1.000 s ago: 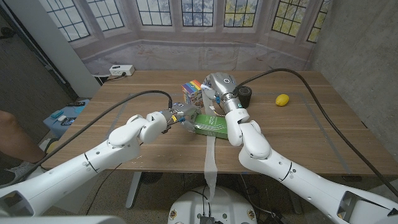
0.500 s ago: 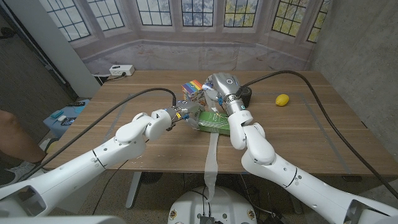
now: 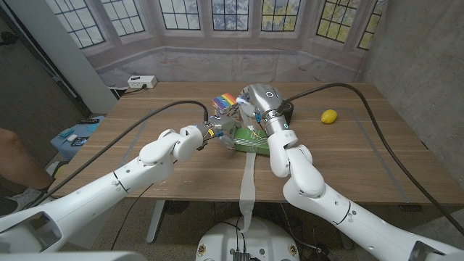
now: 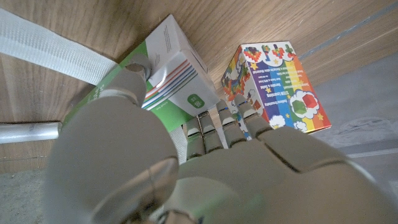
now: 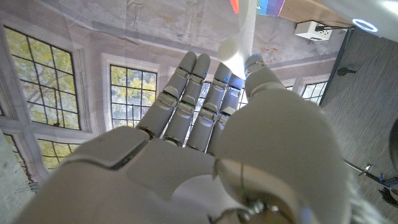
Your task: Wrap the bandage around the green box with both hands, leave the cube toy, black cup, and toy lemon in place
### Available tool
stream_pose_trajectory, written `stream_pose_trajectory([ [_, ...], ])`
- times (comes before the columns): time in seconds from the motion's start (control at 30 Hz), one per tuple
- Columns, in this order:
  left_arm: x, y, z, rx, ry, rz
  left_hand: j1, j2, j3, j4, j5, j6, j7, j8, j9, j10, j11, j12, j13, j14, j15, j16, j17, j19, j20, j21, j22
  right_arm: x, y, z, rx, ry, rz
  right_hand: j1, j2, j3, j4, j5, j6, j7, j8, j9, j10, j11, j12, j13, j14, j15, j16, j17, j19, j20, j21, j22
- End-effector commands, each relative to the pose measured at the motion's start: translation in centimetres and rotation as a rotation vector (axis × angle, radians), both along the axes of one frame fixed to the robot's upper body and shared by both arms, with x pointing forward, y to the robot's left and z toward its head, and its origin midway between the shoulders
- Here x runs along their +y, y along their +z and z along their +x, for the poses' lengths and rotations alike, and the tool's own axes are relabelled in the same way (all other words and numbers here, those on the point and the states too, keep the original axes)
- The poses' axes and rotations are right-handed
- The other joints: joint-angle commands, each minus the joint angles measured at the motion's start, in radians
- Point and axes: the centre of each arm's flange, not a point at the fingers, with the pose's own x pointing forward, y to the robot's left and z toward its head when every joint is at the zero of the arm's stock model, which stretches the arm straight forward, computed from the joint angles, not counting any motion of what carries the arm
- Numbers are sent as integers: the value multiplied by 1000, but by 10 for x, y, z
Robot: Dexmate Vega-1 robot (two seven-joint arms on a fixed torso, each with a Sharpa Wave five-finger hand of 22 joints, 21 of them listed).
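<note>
The green box (image 3: 247, 143) lies mid-table, and my left hand (image 3: 217, 128) grips its left end. In the left wrist view the thumb (image 4: 127, 84) presses on the green box (image 4: 171, 65) with the fingers under it. A white bandage (image 3: 247, 181) runs from the box over the table's near edge and hangs down. Above the box's far side, my right hand (image 3: 246, 114) pinches the bandage (image 5: 240, 34) between thumb and fingers. The rainbow cube toy (image 3: 225, 102) stands just behind the box. To the right of my right wrist are the black cup (image 3: 287, 111) and the toy lemon (image 3: 329, 116).
A white power strip (image 3: 141, 82) lies on the table's far left corner. Blue things (image 3: 76, 133) sit on a low stand left of the table, and part of a person (image 3: 14, 163) shows at the left edge. Black cables arc over both arms.
My left hand has moved right and a little farther away, holding the box's left end. The box has shifted slightly with it. My right forearm has drawn more upright over the box.
</note>
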Motion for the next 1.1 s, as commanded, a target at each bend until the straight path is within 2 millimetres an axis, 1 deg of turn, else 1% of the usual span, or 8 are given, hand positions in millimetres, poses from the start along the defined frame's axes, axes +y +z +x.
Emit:
stream_pose_trajectory([
  [0.03, -4, 2, 4, 7, -12, 7, 21, 34, 4, 4, 4, 25, 6, 67, 2, 7, 3, 6, 3, 3, 5, -2, 1, -9, -1, 0, 3, -7, -1, -11, -11, -3, 8, 6, 3, -2, 2, -2, 14, 3, -2, 6, 8, 2, 6, 2, 12, -131, -5, 6, -4, -14, 4, 2],
  [0.23, -7, 4, 5, 8, -28, 1, 21, 35, 4, 5, 5, 27, 8, 69, 1, 5, 8, 6, 4, 2, 5, -2, 1, -9, 0, 1, 3, -10, -4, -16, -7, -3, 15, 7, 3, -2, 2, -2, 16, 5, -2, 6, 9, 2, 6, 2, 14, -132, -5, 7, -4, -14, 5, 2],
  [0.47, -12, 8, 8, 7, -36, -4, 21, 35, 3, 4, 5, 26, 7, 69, 0, 4, 5, 5, 4, 2, 6, -2, 1, -9, 0, 1, 3, -16, -5, -25, -18, -9, 24, 7, 4, -3, 2, -2, 18, 3, -2, 6, 12, 3, 7, 2, 15, -132, -6, 8, -5, -15, 5, 2],
  [0.7, -17, 8, 8, 5, -46, -4, 20, 35, 3, 4, 5, 26, 7, 71, -1, 3, 6, 5, 5, 2, 8, -2, 0, -10, 0, 1, 3, -22, -7, -31, -13, -19, 29, 7, 4, -4, 3, -3, 18, 3, -3, 7, 10, 3, 7, 3, 16, -132, -6, 9, -5, -15, 5, 2],
  [1.03, -22, 11, 11, -1, -50, -2, 20, 34, 5, 4, 6, 27, 7, 73, -2, 4, 11, 6, 5, 2, 7, -3, 0, -11, 0, 0, 3, -24, -11, -40, -11, -29, 34, 9, 6, -5, 3, -3, 19, 3, -4, 7, 12, 2, 7, 3, 17, -132, -7, 11, -5, -16, 6, 2],
  [1.1, -23, 12, 12, -1, -52, -4, 19, 35, 5, 4, 6, 27, 8, 73, -2, 4, 7, 6, 6, 1, 7, -3, 0, -11, 0, 0, 3, -24, -11, -42, -8, -30, 36, 9, 6, -5, 3, -3, 20, 3, -4, 7, 12, 3, 7, 3, 18, -132, -7, 11, -5, -15, 6, 2],
])
